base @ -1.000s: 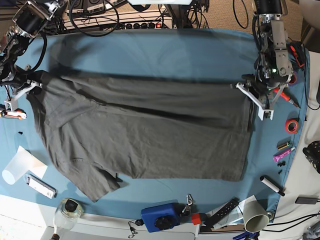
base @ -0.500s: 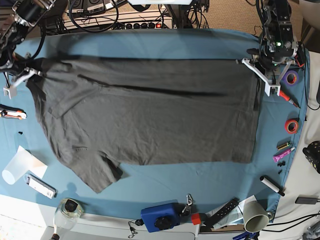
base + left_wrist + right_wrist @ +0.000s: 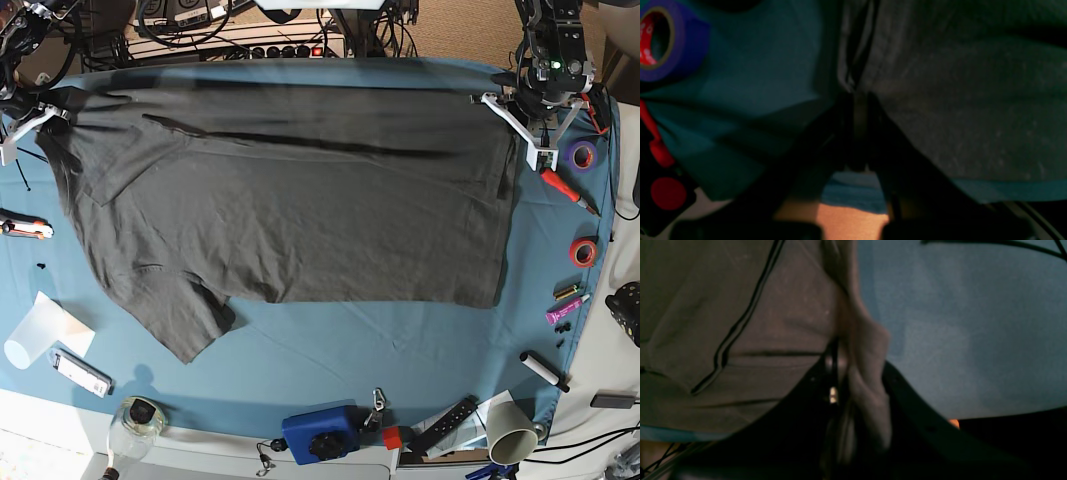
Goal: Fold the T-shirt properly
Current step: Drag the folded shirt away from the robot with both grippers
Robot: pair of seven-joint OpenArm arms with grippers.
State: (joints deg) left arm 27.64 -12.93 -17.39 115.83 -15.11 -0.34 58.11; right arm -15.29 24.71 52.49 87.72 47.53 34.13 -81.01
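The dark grey T-shirt (image 3: pixel 290 210) lies stretched across the blue table cloth (image 3: pixel 330 345), one sleeve pointing to the near left. On the right of the base view, my left gripper (image 3: pixel 515 125) is shut on the shirt's far right corner. Its wrist view shows the black fingertips (image 3: pixel 870 100) pinching the hem of the shirt (image 3: pixel 957 100). At the far left, my right gripper (image 3: pixel 35 118) is shut on the other far corner. In the right wrist view the grey fabric (image 3: pixel 756 323) is bunched between that gripper's jaws (image 3: pixel 846 353).
A purple tape roll (image 3: pixel 580 153), a red-handled tool (image 3: pixel 565 190) and a red tape roll (image 3: pixel 583 251) lie right of the shirt. Along the near edge stand a blue box (image 3: pixel 320 432), a white cup (image 3: pixel 510 430) and a remote (image 3: pixel 80 372). Cables crowd the far edge.
Both grippers have moved toward the far edge of the table, each still holding its corner. The shirt has been dragged with them and now lies flatter and tauter.
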